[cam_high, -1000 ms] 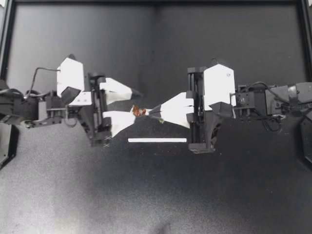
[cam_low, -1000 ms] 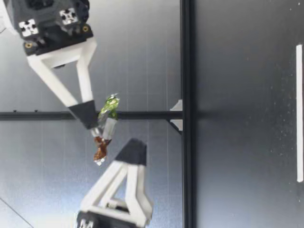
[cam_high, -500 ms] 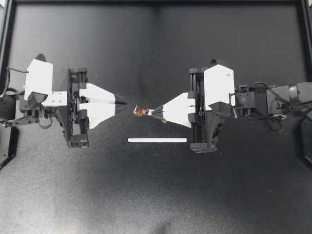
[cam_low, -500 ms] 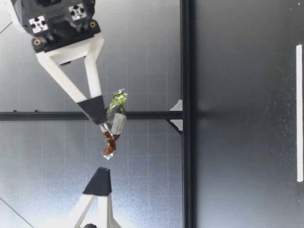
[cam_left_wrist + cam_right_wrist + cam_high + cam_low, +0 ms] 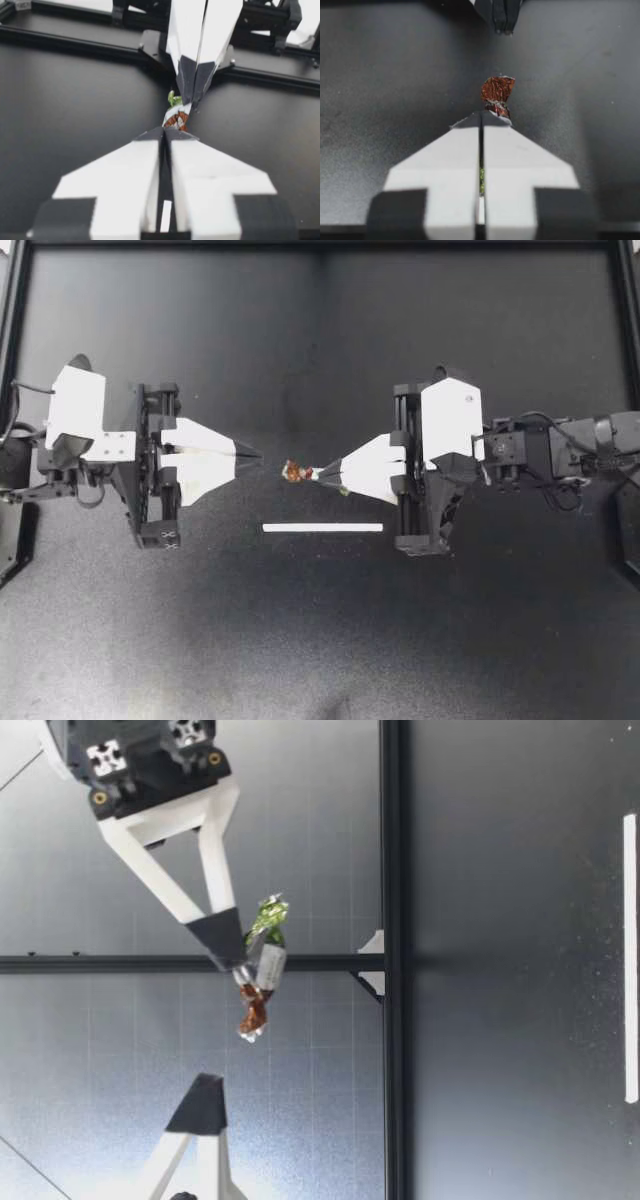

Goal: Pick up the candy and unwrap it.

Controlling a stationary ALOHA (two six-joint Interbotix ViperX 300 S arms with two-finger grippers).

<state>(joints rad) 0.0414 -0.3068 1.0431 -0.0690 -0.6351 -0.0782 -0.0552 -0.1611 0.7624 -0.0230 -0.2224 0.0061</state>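
Note:
My right gripper is shut on the candy and holds it in the air above the black table. The candy's brown twisted wrapper end sticks out ahead of the fingertips, and a green end shows behind them. My left gripper is shut with nothing in it, a short gap away from the candy. In the left wrist view the candy sits just ahead of my closed left fingertips, pinched by the right gripper's dark tips.
A white strip lies flat on the table just in front of both grippers. A black frame borders the table at the back and sides. The low view shows a dark rail behind the candy.
My left gripper, open around the candy's brown end a second ago, has shut empty and pulled back to the left. My right gripper has sunk slightly with the candy.

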